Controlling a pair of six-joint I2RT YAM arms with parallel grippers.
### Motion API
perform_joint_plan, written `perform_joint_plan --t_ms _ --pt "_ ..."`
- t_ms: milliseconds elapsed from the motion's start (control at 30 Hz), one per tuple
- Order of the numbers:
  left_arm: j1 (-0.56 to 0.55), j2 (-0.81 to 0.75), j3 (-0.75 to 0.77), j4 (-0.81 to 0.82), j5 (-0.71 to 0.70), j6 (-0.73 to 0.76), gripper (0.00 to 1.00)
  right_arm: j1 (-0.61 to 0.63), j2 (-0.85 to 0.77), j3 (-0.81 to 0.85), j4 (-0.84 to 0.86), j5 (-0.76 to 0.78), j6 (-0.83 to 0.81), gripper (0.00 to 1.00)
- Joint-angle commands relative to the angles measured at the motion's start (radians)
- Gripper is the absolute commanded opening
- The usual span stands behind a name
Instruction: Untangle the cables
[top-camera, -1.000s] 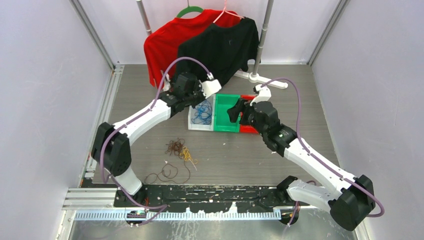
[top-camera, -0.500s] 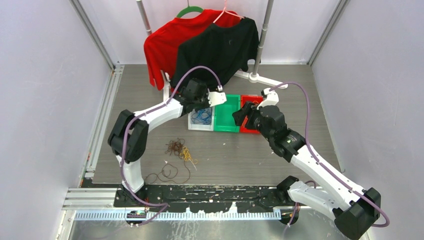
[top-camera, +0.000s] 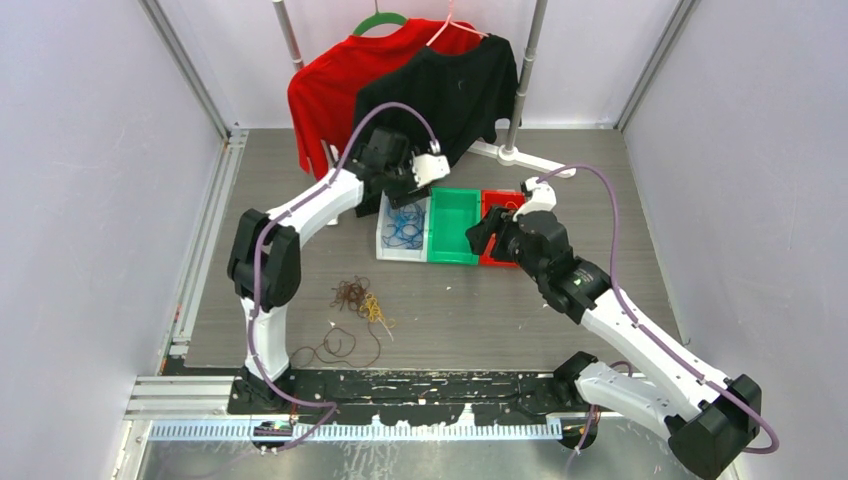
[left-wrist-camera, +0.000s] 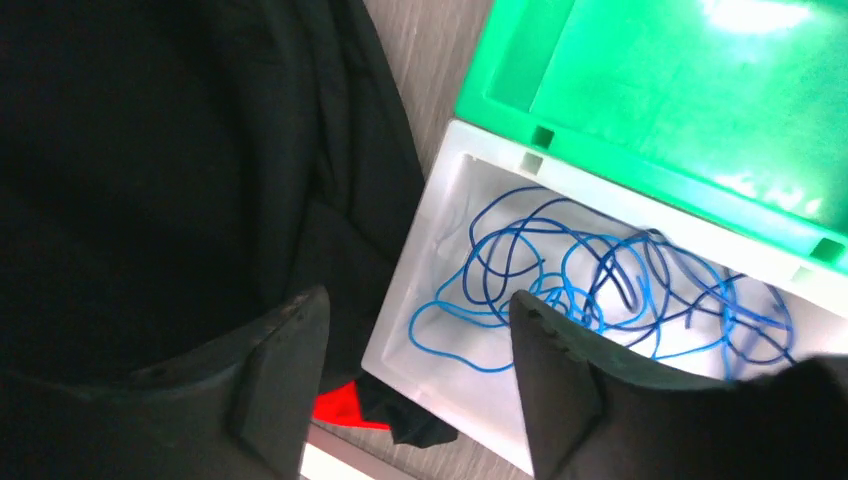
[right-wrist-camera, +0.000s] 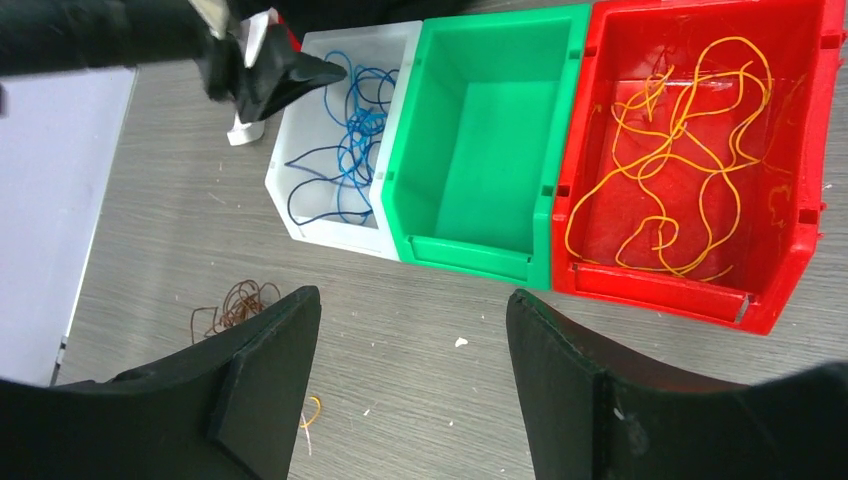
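Blue cables (left-wrist-camera: 600, 285) lie coiled in the white bin (top-camera: 384, 245), also seen as blue cables (right-wrist-camera: 350, 150) from the right wrist. Yellow-orange cables (right-wrist-camera: 680, 190) lie in the red bin (right-wrist-camera: 810, 150). The green bin (right-wrist-camera: 480, 170) between them holds nothing. A brown and yellow tangle of cables (top-camera: 360, 298) and a dark loop (top-camera: 338, 345) rest on the table. My left gripper (left-wrist-camera: 420, 300) hangs open and empty over the white bin's back end, next to the black shirt. My right gripper (right-wrist-camera: 412, 295) is open and empty above the table just in front of the bins.
A red shirt (top-camera: 330, 90) and a black shirt (top-camera: 440, 90) hang on a rack at the back, the black hem (left-wrist-camera: 150, 150) reaching down beside the white bin. The rack's white foot (top-camera: 520, 157) lies behind the bins. Frame posts stand at the back corners.
My left gripper was shut and is now open, and it has moved down and back towards the shirts. My right gripper shifted right a second ago and is now moving slowly.
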Motion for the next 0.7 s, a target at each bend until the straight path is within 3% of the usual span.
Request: perform_joint_plan --t_ms 0,67,367,500,667 --pt "0.025 -0.061 0.165 -0.291 0.177 0.017 0.83 -0.006 0.030 0.075 0.036 -0.050 -0.045 0.73" --pt "0.039 -0.080 0.221 -0.430 0.264 0.006 0.99 -0.007 0.070 0.112 0.025 -0.072 -0.064 0.74" --pt "0.128 -0.220 0.226 -0.799 0.398 0.032 0.99 0.018 0.211 0.161 0.006 -0.189 -0.076 0.76" --pt "0.249 -0.338 0.097 -0.977 0.567 0.193 0.99 0.233 0.318 0.139 0.047 -0.144 -0.108 0.77" --pt "0.407 -0.479 -0.145 -0.994 0.652 0.300 1.00 0.401 0.491 0.188 0.126 -0.200 -0.118 0.76"
